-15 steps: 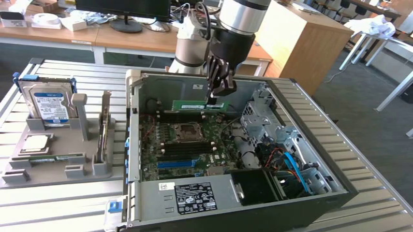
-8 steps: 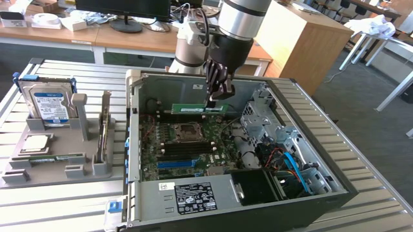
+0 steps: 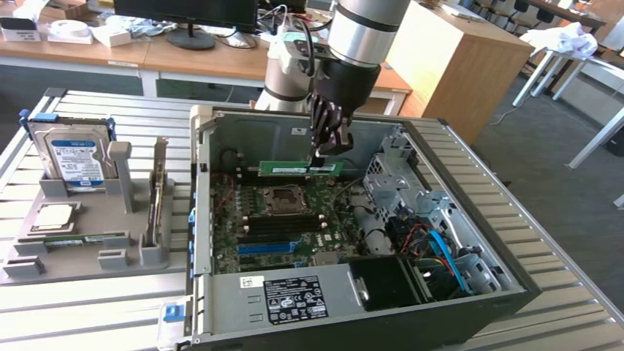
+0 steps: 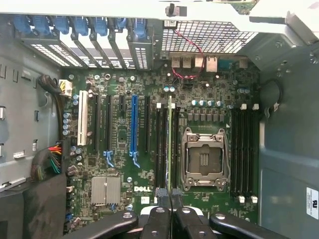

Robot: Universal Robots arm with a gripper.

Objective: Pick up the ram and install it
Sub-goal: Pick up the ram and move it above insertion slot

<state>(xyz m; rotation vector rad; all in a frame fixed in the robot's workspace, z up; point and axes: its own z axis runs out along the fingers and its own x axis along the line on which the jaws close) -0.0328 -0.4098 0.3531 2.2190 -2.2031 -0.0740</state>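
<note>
The ram (image 3: 292, 170) is a long green stick with a pale sticker. It hangs level inside the open computer case (image 3: 458, 157), above the motherboard (image 3: 283, 219) and near the back wall. My gripper (image 3: 329, 155) comes down from above and is shut on the stick's end toward the exterior view's right. In the wrist view the ram (image 4: 169, 144) appears edge-on as a thin strip between my fingertips (image 4: 158, 195). It lines up over the black memory slots (image 4: 160, 149) beside the empty processor socket (image 4: 205, 159).
A grey holder (image 3: 88, 256) stands at the exterior view's left with a blue-labelled hard drive (image 3: 70, 157), a square silver processor (image 3: 54, 216) and another green stick (image 3: 73, 239). More memory slots (image 4: 244, 154) lie past the socket. Drive cages and cables (image 3: 439, 241) crowd the case's right.
</note>
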